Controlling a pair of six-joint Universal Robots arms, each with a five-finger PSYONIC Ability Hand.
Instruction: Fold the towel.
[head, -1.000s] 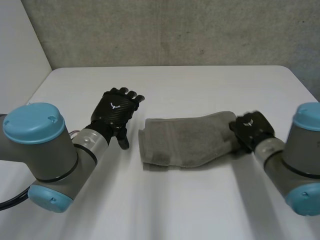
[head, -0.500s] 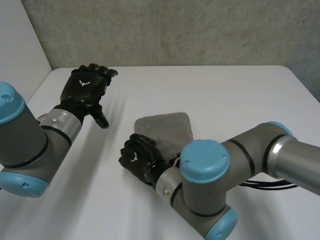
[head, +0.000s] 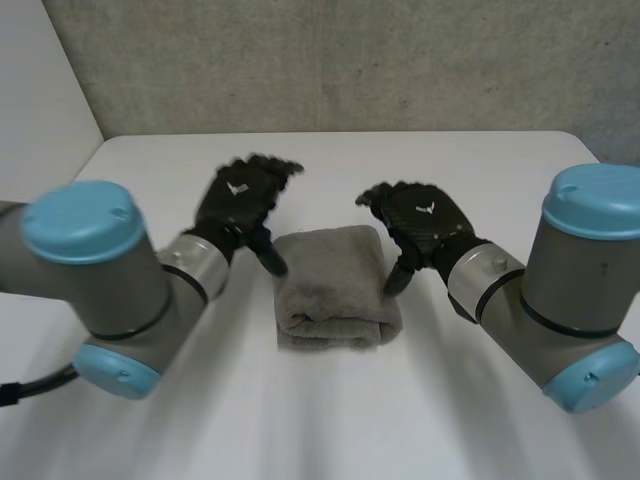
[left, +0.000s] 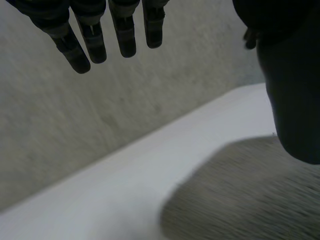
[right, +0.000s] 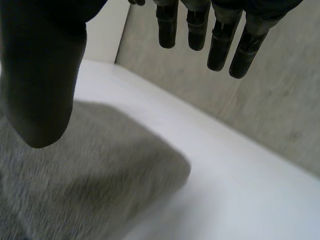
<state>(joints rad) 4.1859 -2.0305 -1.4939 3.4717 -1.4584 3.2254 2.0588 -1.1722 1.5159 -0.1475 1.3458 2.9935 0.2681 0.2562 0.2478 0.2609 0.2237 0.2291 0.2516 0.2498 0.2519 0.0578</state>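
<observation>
Your head view shows white emblems (head: 237, 188) on the black left hand (head: 238, 205) and right hand (head: 420, 222), both spread empty, flanking the folded grey towel (head: 335, 285).

Left robot hand (head: 238, 199) and right robot hand (head: 420, 222), fingers straight.

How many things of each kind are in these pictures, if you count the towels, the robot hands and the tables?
towel: 1
robot hands: 2 (left hand, right hand)
table: 1
Total: 4
</observation>
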